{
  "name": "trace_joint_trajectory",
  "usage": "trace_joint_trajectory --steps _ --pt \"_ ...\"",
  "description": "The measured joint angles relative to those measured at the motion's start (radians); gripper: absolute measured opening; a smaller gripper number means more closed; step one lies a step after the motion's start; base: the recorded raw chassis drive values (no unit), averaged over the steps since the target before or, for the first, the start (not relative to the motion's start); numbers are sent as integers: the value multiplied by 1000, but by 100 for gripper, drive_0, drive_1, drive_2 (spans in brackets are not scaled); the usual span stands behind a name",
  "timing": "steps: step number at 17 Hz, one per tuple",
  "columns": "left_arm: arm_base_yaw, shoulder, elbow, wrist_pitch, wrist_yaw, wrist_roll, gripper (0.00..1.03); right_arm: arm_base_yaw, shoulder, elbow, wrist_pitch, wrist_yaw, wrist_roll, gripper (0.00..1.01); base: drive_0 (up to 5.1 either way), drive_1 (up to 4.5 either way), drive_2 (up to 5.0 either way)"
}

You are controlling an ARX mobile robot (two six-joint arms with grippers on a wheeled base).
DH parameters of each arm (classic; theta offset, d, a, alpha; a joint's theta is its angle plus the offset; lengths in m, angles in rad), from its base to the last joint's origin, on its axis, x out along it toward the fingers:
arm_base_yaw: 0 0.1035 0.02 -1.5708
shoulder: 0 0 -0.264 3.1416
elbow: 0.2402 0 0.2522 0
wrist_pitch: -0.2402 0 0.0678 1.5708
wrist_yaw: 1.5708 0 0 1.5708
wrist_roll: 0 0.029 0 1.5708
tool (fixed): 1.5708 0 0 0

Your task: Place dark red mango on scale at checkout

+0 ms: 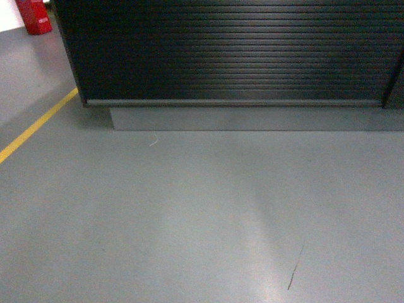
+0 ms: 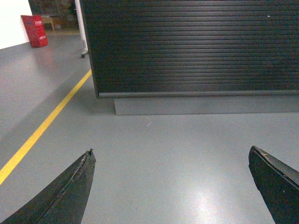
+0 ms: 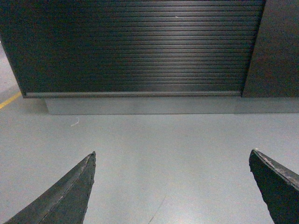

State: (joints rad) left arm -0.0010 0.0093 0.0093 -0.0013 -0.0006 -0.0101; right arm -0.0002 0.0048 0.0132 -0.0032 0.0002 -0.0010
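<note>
The checkout (image 1: 233,53) shows only its black ribbed front, on a grey plinth, across the top of the head view; it also fills the top of the left wrist view, checkout (image 2: 187,46), and the right wrist view, checkout (image 3: 135,46). Its top is out of view. The dark red mango and the scale are out of view. My left gripper (image 2: 170,151) is open over bare grey floor, nothing between its black fingers (image 2: 70,186). My right gripper (image 3: 172,153) is open too, also empty. Neither gripper appears in the head view.
A yellow floor line (image 1: 35,126) runs diagonally at the left, also seen as a yellow line (image 2: 44,126). A red container (image 1: 33,16) stands at the far left by a white wall. A dark panel (image 3: 275,46) adjoins the counter on the right. A dark scratch (image 1: 295,268) marks the floor.
</note>
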Motion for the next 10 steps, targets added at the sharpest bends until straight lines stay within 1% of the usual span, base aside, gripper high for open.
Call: trace_joint_trajectory --steps 10 --pt "0 0 0 1 0 0 98 0 0 0 -1 0 0 98 0 424 -424"
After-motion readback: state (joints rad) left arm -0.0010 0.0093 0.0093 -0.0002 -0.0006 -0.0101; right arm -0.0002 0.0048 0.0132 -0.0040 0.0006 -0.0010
